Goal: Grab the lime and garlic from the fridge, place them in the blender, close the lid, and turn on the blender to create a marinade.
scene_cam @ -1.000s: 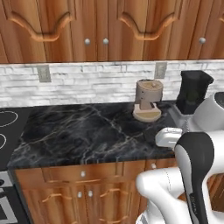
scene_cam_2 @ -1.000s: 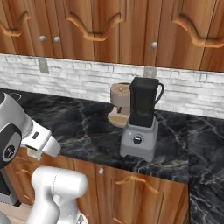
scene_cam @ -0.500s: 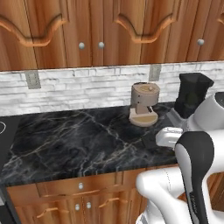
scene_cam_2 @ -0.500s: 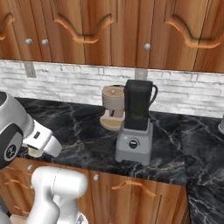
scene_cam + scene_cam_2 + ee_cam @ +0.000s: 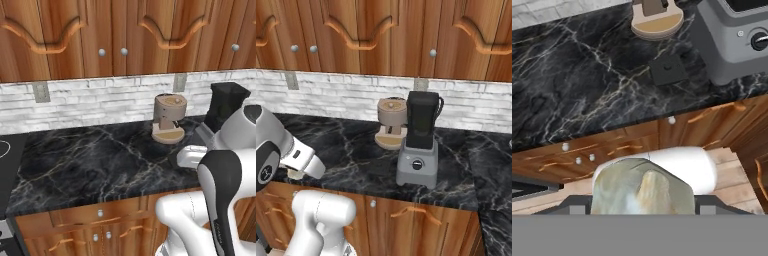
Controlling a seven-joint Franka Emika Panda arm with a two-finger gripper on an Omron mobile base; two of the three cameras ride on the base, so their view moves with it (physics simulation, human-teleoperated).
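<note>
From the left base view we see the blender point(image 5: 223, 107) at the far right of the counter point(image 5: 90, 160), partly behind the white arm, with the coffee machine point(image 5: 169, 118) just beside it on its left.

From the right base view the blender point(image 5: 419, 142) stands in full: grey base with knob, tall dark jar on top, open and with no lid on it. The coffee machine point(image 5: 391, 123) is just behind it to the left. A pale lump shows under the robot's hand at the left edge, low in front of the counter.

In the hand view the gripper point(image 5: 643, 197) is clamped on a pale, papery, lumpy bulb, which we take to be the garlic point(image 5: 639, 190), though it is very close to the lens. The lid point(image 5: 668, 69) lies flat on the counter, near the blender base point(image 5: 732, 37).

We judge the garlic light and firm, but its dry skin can slip and flake, so a hold across the widest middle is best. The lid is thin and flat, so we would take it by its edges.
</note>
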